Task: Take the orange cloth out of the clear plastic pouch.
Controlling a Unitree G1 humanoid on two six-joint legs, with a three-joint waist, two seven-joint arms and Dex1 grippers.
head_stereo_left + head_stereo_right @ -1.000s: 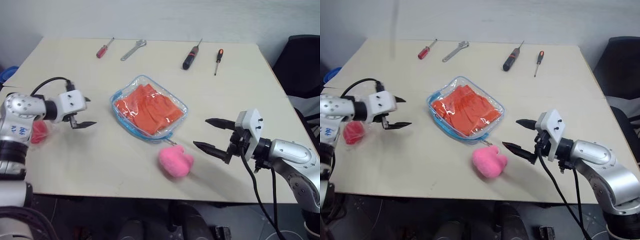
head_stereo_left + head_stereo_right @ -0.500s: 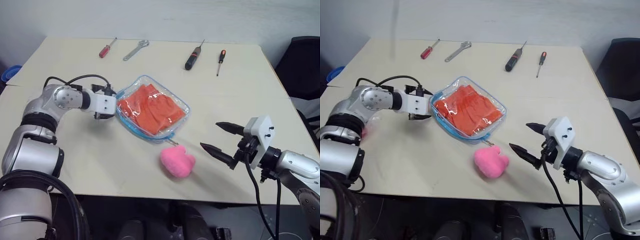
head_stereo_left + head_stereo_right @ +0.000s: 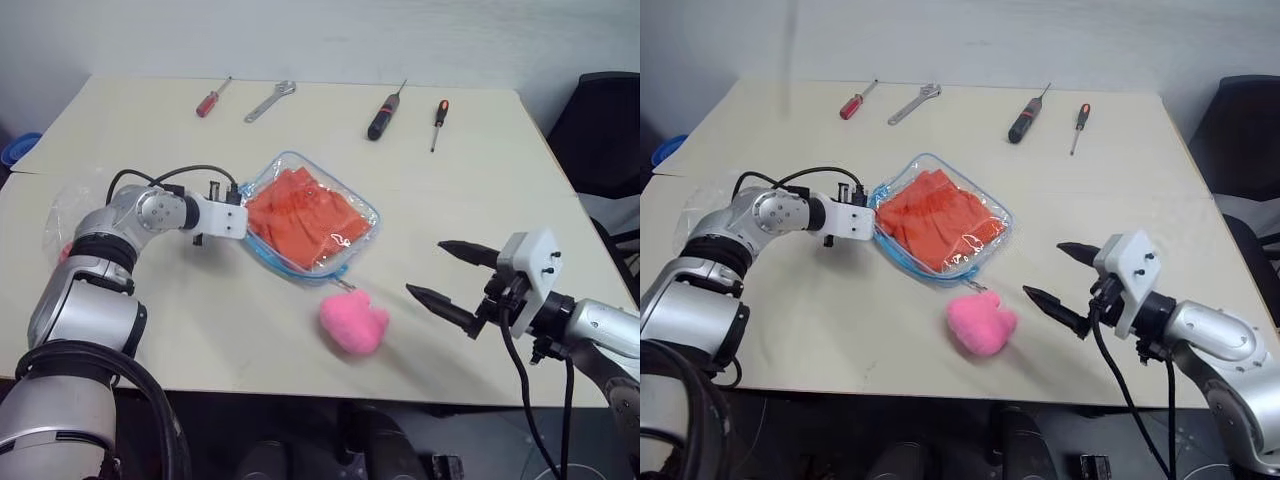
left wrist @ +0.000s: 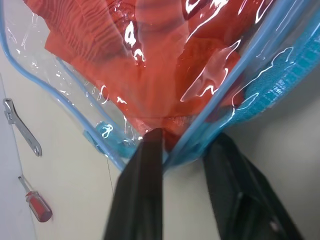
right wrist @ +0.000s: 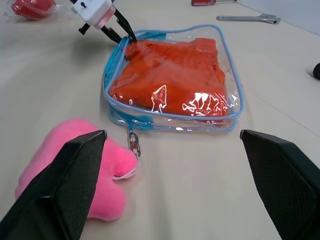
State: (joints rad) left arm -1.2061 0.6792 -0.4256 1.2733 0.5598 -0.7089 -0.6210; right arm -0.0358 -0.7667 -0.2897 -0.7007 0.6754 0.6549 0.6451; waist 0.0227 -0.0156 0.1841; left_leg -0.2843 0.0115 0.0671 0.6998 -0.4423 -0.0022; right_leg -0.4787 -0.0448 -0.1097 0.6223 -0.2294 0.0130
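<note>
The clear plastic pouch (image 3: 352,240) with light blue trim lies flat at the table's middle, its zipper pull toward the front. The orange cloth (image 3: 305,215) is folded inside it and fills most of it. My left gripper (image 3: 243,212) is at the pouch's left edge; in the left wrist view its two black fingers (image 4: 145,175) pinch the blue trim with orange cloth just behind it. My right gripper (image 3: 425,268) hovers open over the table to the right of the pouch, apart from it, nothing between its fingers.
A pink fuzzy heart plush (image 3: 353,322) lies just in front of the pouch. A thin clear bag (image 3: 70,210) with a red lump sits at the left edge. A red screwdriver (image 3: 210,98), wrench (image 3: 268,100), black-handled tool (image 3: 380,115) and small screwdriver (image 3: 437,118) line the far side.
My left arm swung right from the table's left side to the pouch, and its open fingers closed on the pouch's left edge. The right gripper stayed open, nearly in place.
</note>
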